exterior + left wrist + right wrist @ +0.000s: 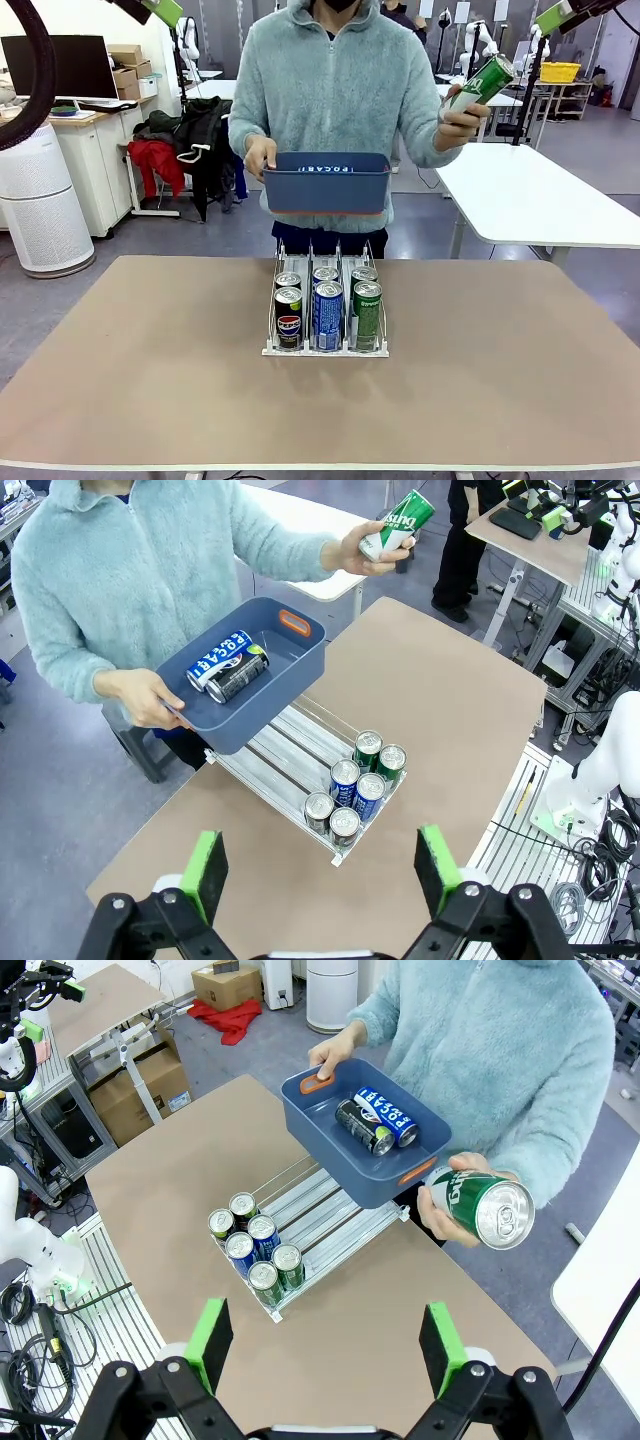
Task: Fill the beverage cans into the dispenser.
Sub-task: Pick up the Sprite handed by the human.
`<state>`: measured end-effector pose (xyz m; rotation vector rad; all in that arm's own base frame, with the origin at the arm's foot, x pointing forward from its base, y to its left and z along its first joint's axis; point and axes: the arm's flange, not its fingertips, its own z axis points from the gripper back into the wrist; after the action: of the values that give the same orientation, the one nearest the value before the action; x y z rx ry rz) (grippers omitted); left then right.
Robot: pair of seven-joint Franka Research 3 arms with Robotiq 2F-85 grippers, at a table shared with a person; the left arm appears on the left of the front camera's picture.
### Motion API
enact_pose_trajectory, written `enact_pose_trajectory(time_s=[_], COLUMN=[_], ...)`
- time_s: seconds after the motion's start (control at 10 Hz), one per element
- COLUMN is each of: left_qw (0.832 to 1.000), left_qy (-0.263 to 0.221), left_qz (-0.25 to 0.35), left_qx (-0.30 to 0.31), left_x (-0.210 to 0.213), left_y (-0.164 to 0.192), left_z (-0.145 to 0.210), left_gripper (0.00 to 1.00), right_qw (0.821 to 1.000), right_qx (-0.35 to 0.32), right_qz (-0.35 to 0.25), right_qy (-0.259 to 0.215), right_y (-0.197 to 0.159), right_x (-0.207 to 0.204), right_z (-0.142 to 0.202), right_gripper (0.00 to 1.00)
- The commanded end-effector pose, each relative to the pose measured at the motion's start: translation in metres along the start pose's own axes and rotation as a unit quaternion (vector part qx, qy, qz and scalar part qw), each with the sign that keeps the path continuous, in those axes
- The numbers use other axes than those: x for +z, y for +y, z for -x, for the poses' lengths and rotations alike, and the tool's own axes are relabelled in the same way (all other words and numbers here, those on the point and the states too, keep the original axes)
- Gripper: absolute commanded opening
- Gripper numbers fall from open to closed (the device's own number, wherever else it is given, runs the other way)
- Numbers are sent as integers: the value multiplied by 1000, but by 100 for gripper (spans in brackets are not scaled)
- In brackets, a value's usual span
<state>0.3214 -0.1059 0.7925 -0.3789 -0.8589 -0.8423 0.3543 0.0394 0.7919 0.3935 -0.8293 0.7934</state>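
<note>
Holding a green can (482,82), the person (340,90) carries a blue bin (327,182); left gripper (322,870) and right gripper (326,1345) have fingers apart.

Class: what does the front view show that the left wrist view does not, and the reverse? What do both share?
The front view adds the labels of the front row in the dispenser, a Pepsi can, a blue can and a green can. The left wrist view adds the bin's inside, where a lying blue can and a lying black can rest side by side, and the left gripper, jaws wide open. Both share the six standing cans, and the person holding the bin and a raised green can.
</note>
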Motion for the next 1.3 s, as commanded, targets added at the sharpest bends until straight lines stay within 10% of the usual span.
enact_pose_trajectory(time_s=[0.0,1.2], left_qw=[1000,1000], left_qy=[0,0], left_qz=[1,1], left_qx=[0,0], left_x=[0,0], left_y=[0,0], left_z=[0,0], left_gripper=[100,100], right_qw=[1000,1000], right_qx=[1,1], right_qz=[-1,-1], right_qy=[0,0], right_y=[1,1], right_x=[0,0], right_z=[0,0], right_gripper=[100,100])
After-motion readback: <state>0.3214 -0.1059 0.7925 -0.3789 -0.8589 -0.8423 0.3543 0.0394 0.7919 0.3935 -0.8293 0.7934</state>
